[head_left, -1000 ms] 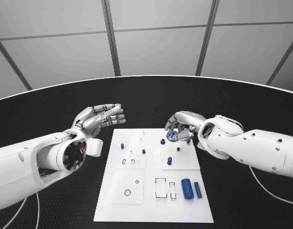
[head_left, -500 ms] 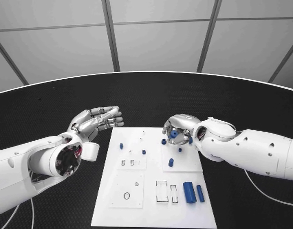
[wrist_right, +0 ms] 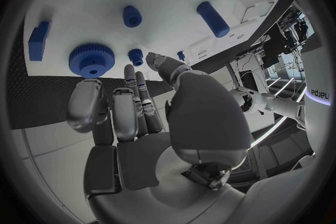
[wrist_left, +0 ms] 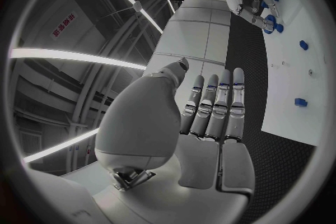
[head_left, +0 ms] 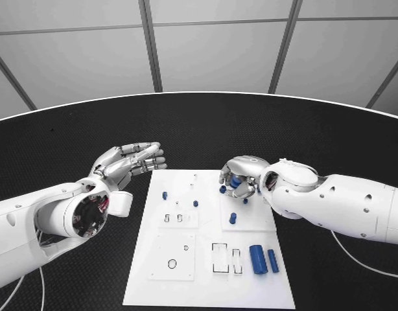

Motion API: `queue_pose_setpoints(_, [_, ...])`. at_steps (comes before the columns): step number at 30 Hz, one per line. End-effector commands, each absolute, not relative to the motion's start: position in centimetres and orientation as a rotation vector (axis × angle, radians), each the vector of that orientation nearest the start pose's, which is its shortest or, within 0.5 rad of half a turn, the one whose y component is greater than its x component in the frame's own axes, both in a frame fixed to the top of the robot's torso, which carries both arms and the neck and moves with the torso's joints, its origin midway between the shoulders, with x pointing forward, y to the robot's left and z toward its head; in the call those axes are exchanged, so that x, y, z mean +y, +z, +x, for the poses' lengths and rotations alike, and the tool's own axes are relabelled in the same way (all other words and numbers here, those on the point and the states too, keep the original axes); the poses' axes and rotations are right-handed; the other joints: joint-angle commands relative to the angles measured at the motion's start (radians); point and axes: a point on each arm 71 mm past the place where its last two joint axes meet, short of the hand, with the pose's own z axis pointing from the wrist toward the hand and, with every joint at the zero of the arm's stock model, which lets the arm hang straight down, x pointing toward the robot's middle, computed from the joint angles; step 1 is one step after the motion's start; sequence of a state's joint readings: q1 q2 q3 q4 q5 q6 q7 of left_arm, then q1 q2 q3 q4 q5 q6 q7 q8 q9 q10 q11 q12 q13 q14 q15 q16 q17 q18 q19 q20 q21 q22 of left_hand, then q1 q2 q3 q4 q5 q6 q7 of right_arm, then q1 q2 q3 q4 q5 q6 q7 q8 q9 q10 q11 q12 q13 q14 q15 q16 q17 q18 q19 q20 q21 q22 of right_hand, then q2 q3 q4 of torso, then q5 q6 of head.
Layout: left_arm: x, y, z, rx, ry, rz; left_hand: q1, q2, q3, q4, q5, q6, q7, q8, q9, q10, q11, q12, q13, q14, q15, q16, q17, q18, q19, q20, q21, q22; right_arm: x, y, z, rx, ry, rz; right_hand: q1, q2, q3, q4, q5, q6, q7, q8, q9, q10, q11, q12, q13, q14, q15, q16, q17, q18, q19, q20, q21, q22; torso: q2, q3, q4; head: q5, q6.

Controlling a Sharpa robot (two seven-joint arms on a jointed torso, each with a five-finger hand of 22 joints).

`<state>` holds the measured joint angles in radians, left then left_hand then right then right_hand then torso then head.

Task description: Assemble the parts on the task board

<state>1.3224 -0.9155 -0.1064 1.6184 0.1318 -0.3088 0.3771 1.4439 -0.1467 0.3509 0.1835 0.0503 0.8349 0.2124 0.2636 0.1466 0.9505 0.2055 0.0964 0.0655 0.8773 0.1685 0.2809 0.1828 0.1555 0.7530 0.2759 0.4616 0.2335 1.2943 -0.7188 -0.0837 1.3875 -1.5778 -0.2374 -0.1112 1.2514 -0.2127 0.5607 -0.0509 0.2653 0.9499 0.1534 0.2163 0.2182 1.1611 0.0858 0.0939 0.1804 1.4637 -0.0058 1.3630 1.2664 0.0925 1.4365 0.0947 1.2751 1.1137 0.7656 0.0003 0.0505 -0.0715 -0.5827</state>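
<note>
Fingers of the right hand [head_left: 240,178] are curling loosely over the far right part of the task board [head_left: 209,285], apart from one another and gripping nothing; in the right wrist view they [wrist_right: 133,101] are hanging just short of a blue gear [wrist_right: 92,59] lying on the white plate. Beside the gear, a small blue peg [wrist_right: 131,15] and a longer blue cylinder [wrist_right: 213,18] are standing in the board. Left hand [head_left: 129,162] is hovering at ten o'clock from the board's centre, off its edge, its fingers [wrist_left: 217,106] lying straight, side by side, holding nothing. Two blue cylinders [head_left: 264,260] are lying at five o'clock on the board.
</note>
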Motion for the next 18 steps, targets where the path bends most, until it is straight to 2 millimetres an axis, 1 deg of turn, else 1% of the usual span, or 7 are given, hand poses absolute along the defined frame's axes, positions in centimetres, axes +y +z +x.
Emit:
queue_pose_setpoints(1, [21.95, -14.22, 48.36, 1.396, -1.589, -1.187, -0.011, 0.002, 0.003, 0.003, 0.002, -0.002, 0.04, -0.007, -0.002, -0.006, -0.001, -0.007, -0.001, -0.008, 0.0, -0.007, 0.0, 0.017, -0.009, 0.0, 0.006, 0.001, -17.25, -16.37, 51.91, 1.637, 0.526, -0.347, -0.001, -0.008, -0.001, 0.007, -0.002, -0.005, -0.003, 0.007, 0.002, -0.002, -0.001, -0.003, 0.002, 0.063, 0.004, 0.008, 0.004, -0.01, 0.01, 0.0, 0.008, 0.006, 0.006, 0.0007, 0.0043, -0.003, 0.003])
queue_pose_setpoints(3, [21.96, -14.22, 48.37, 1.398, -1.59, -1.188, -0.011, 0.002, 0.003, 0.003, 0.002, -0.002, 0.04, -0.007, -0.002, -0.006, -0.001, -0.007, -0.001, -0.008, 0.0, -0.007, 0.0, 0.017, -0.009, 0.0, 0.006, 0.001, -17.23, -16.36, 51.96, 1.635, 0.523, -0.347, -0.001, -0.008, 0.0, 0.008, -0.002, -0.005, -0.003, 0.008, 0.003, 0.0, -0.001, -0.003, 0.003, 0.063, 0.003, 0.009, 0.004, -0.011, 0.011, 0.0, 0.012, 0.012, 0.007, 0.0002, 0.0052, -0.003, 0.004])
queue_pose_setpoints(5, [21.96, -14.22, 48.37, 1.399, -1.59, -1.188, -0.012, 0.002, 0.003, 0.003, 0.002, -0.003, 0.041, -0.007, -0.002, -0.007, 0.0, -0.008, -0.001, -0.009, 0.0, -0.008, -0.001, 0.017, -0.011, 0.001, 0.006, 0.002, -17.25, -16.38, 52.02, 1.635, 0.52, -0.345, 0.0, -0.007, 0.001, 0.01, -0.002, -0.005, -0.004, 0.009, 0.004, 0.003, -0.003, 0.0, 0.004, 0.062, 0.003, 0.009, 0.003, -0.013, 0.015, 0.0, 0.021, 0.026, 0.01, 0.0009, 0.0051, -0.003, 0.006])
queue_pose_setpoints(7, [21.97, -14.21, 48.36, 1.401, -1.591, -1.188, -0.012, 0.002, 0.003, 0.003, 0.002, -0.003, 0.041, -0.007, -0.002, -0.007, 0.0, -0.008, -0.001, -0.009, 0.0, -0.008, -0.001, 0.017, -0.011, 0.001, 0.006, 0.002, -17.28, -16.4, 52.07, 1.636, 0.515, -0.344, 0.001, -0.007, 0.002, 0.01, -0.001, -0.004, -0.004, 0.01, 0.005, 0.005, -0.003, 0.001, 0.005, 0.062, 0.002, 0.011, 0.004, -0.013, 0.015, -0.001, 0.023, 0.028, 0.013, 0.0008, 0.0057, -0.004, 0.009])
queue_pose_setpoints(13, [22.01, -14.18, 48.36, 1.402, -1.591, -1.189, -0.014, 0.002, 0.003, 0.004, 0.002, -0.003, 0.041, -0.008, -0.002, -0.008, 0.0, -0.009, -0.001, -0.01, 0.0, -0.008, -0.001, 0.017, -0.012, 0.001, 0.006, 0.002, -17.31, -16.42, 52.14, 1.639, 0.507, -0.339, 0.003, -0.004, 0.005, 0.012, 0.0, -0.003, -0.006, 0.013, 0.007, 0.012, -0.005, 0.004, 0.007, 0.062, 0.001, 0.014, 0.006, -0.014, 0.015, -0.002, 0.028, 0.033, 0.02, 0.0024, 0.0047, -0.003, 0.012])
queue_pose_setpoints(16, [22.02, -14.17, 48.37, 1.403, -1.591, -1.189, -0.015, 0.002, 0.002, 0.004, 0.002, -0.004, 0.041, -0.008, -0.002, -0.009, 0.001, -0.01, -0.001, -0.011, 0.001, -0.009, -0.001, 0.017, -0.013, 0.001, 0.007, 0.002, -17.35, -16.44, 52.18, 1.642, 0.502, -0.336, 0.004, -0.004, 0.006, 0.013, 0.0, 0.0, -0.007, 0.015, 0.009, 0.012, -0.006, 0.004, 0.008, 0.061, 0.001, 0.015, 0.005, -0.014, 0.015, -0.002, 0.029, 0.034, 0.022, 0.0027, 0.0051, -0.003, 0.014])
queue_pose_setpoints(18, [22.03, -14.16, 48.37, 1.403, -1.591, -1.189, -0.015, 0.002, 0.002, 0.004, 0.002, -0.004, 0.041, -0.008, -0.002, -0.009, 0.001, -0.011, -0.001, -0.012, 0.001, -0.01, -0.001, 0.018, -0.014, 0.001, 0.007, 0.002, -17.38, -16.45, 52.2, 1.644, 0.499, -0.335, 0.005, -0.002, 0.007, 0.014, -0.001, 0.003, -0.008, 0.018, 0.011, 0.013, -0.007, 0.005, 0.009, 0.061, 0.0, 0.016, 0.005, -0.014, 0.015, -0.002, 0.03, 0.037, 0.023, 0.0037, 0.006, -0.003, 0.014])
